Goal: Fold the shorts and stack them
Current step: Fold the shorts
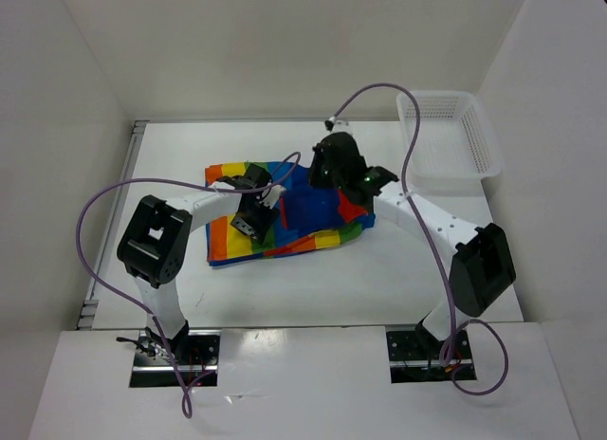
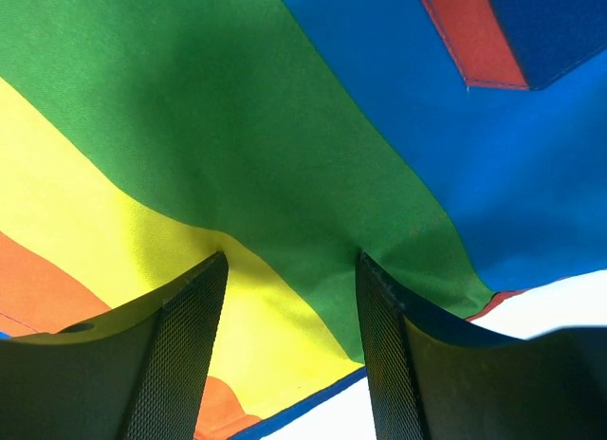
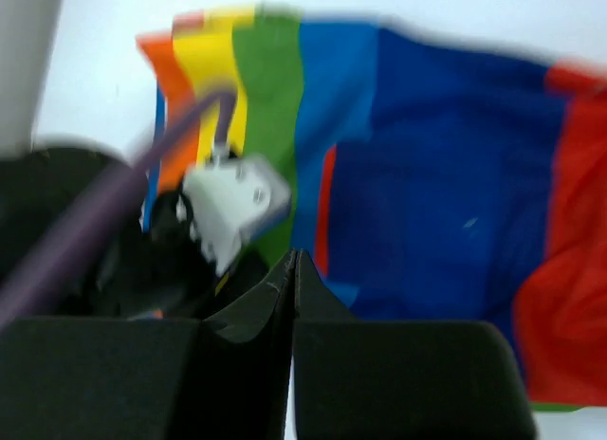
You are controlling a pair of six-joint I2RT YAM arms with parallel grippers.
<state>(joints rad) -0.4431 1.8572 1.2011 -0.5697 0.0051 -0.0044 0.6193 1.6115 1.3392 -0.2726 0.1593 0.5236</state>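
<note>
White walls stand around a white desk (image 1: pixel 379 279). On it lie the shorts (image 1: pixel 303 208), about in the middle, a bit nearer the far edge than the near edge. They lie almost flat, with the rainbow stripes toward the left edge and the dark blue part toward the right. They already look folded in half, and only this 1 pair can be seen, so the job seems to be near its start. A white mesh basket (image 1: pixel 484 137) sits in the far right corner, well apart from the shorts.

The left gripper (image 2: pixel 289 265) is down on the striped side, close to the shorts' near hem. Its 2 fingers (image 2: pixel 190 345) are spread apart and press into the cloth, with green and yellow cloth between them. The cloth puckers a little at the tips. It looks like the fingers are set there to pinch this hem, so that side can be lifted and folded over.

The right gripper (image 3: pixel 294 265) hangs over the blue part, toward the far right of the shorts. Its fingers are pressed together, and nothing shows between them. That view is blurry. It seems to be waiting, or on its way to its own corner of the cloth.
</note>
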